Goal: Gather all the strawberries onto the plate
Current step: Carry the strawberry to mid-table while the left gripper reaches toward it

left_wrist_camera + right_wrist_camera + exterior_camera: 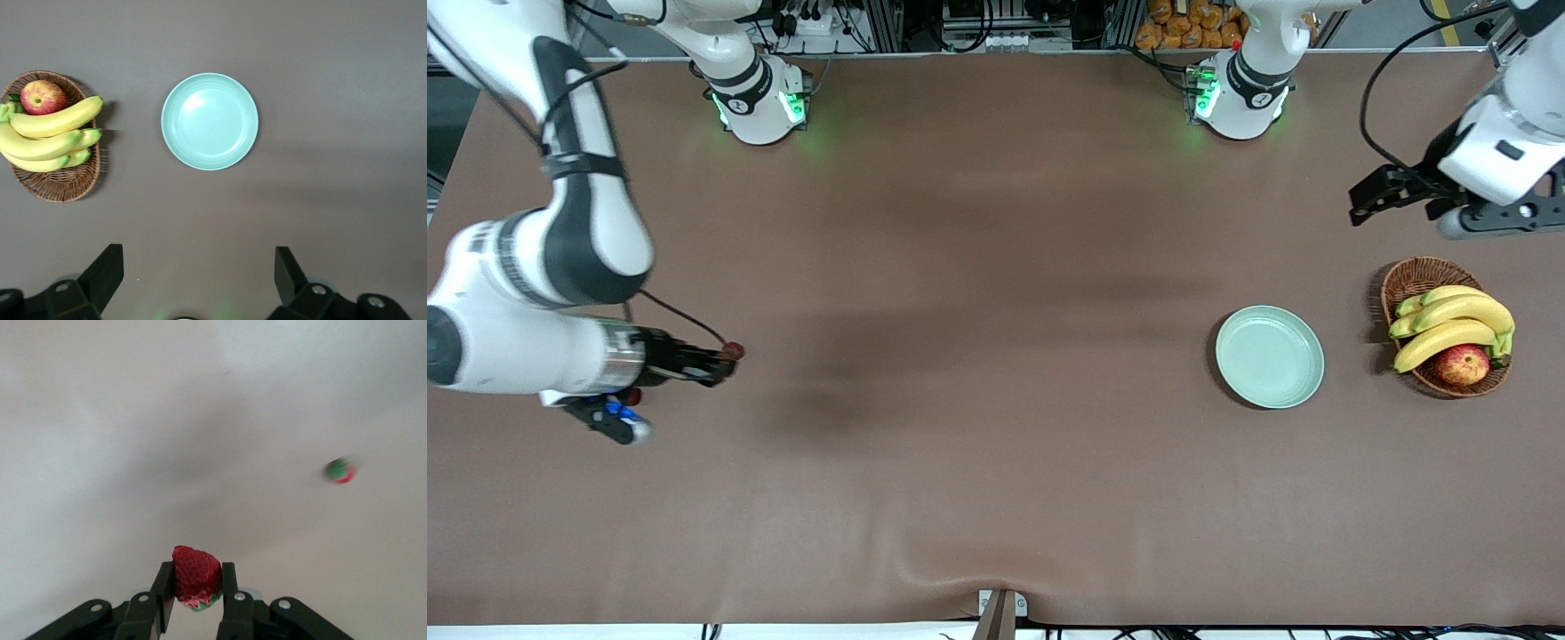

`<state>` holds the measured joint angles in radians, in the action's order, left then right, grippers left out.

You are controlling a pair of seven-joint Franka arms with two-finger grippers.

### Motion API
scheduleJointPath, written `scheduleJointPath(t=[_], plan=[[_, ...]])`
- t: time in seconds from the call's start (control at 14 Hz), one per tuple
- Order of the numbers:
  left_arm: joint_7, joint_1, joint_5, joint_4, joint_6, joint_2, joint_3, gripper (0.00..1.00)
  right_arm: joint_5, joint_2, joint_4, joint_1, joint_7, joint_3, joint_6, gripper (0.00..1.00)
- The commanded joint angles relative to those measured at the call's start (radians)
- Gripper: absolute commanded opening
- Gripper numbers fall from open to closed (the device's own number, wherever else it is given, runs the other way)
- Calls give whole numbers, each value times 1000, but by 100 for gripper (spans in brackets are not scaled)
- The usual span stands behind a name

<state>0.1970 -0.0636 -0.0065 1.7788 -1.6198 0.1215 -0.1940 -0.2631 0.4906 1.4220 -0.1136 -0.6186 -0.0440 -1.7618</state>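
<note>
My right gripper (727,358) is shut on a red strawberry (734,349) and holds it over the bare table at the right arm's end. In the right wrist view the strawberry (195,570) sits between the two black fingers (162,587). A second strawberry (340,471) lies blurred on the table in that view. A small red spot (633,396) shows under the right wrist; I cannot tell what it is. The mint-green plate (1270,356) lies empty toward the left arm's end, also in the left wrist view (209,121). My left gripper (1358,206) is open and empty (197,280), high over the table.
A brown wicker basket (1412,274) with bananas (1449,324) and a red-yellow apple (1462,364) stands beside the plate, toward the left arm's end; it also shows in the left wrist view (60,190). A brown cloth covers the table.
</note>
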Motion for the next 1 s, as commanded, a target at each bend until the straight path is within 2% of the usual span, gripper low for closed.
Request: scheduleJointPath(t=[0.0, 0.14, 0.36, 0.64, 0.93], plan=[[80, 1, 11, 7, -18, -17, -65, 100, -77, 29, -11, -102, -194, 16, -94, 0], [111, 1, 17, 8, -34, -29, -96, 100, -82, 60, -12, -185, -335, 16, -192, 0], [136, 1, 20, 10, -41, -65, -131, 100, -77, 161, -15, -349, -566, 18, -419, 0], [137, 2, 20, 28, -81, -102, -142, 100, -87, 268, -23, -477, -800, 13, -721, 0], [177, 5, 20, 45, -143, -146, -183, 100, -134, 350, -60, -554, -860, -10, -832, 0]])
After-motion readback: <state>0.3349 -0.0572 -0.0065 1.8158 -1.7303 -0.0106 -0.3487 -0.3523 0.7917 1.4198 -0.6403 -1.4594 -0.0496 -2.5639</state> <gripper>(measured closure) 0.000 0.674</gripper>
